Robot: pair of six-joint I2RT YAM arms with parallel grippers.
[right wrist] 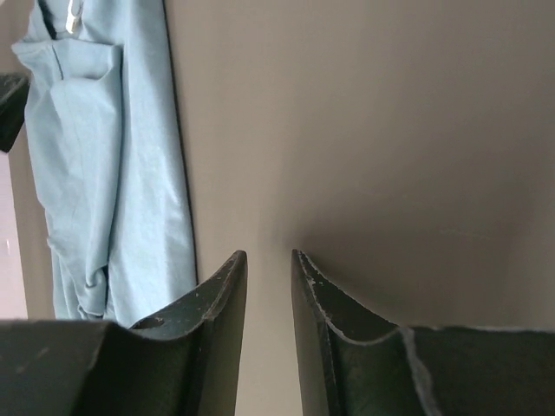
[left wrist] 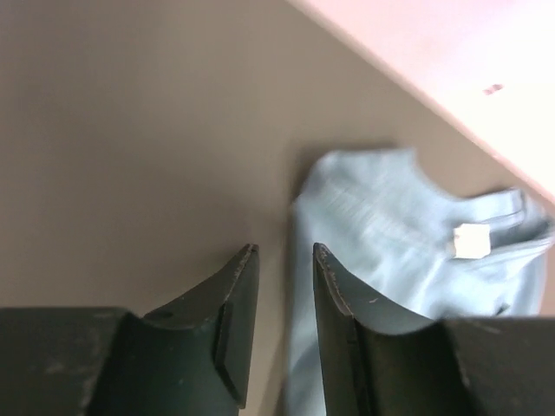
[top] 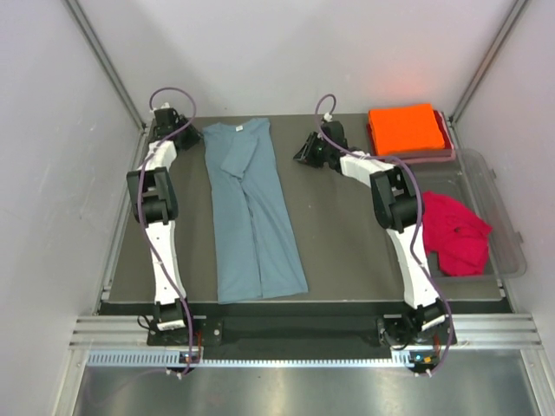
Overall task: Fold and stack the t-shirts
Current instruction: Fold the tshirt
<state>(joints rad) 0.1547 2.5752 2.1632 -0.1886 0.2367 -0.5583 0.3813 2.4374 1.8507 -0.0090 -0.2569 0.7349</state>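
Note:
The grey-blue t-shirt (top: pixel 251 212) lies folded lengthwise into a long strip on the dark table, collar at the back. My left gripper (top: pixel 191 132) hovers just left of its collar end, jaws slightly apart and empty; in the left wrist view the shirt (left wrist: pixel 390 251) lies just right of the gripper (left wrist: pixel 284 251). My right gripper (top: pixel 300 154) is right of the shirt's top, apart from it, jaws slightly apart and empty (right wrist: pixel 269 254); the shirt (right wrist: pixel 113 173) shows at the left of that view. The orange t-shirt (top: pixel 403 127) lies folded at the back right. The red t-shirt (top: pixel 455 232) lies crumpled at the right.
A clear plastic tub (top: pixel 501 217) stands along the right edge, the red shirt partly in it. The orange shirt rests on a pinkish tray (top: pixel 438 157). White walls enclose the table (top: pixel 347 234) on three sides.

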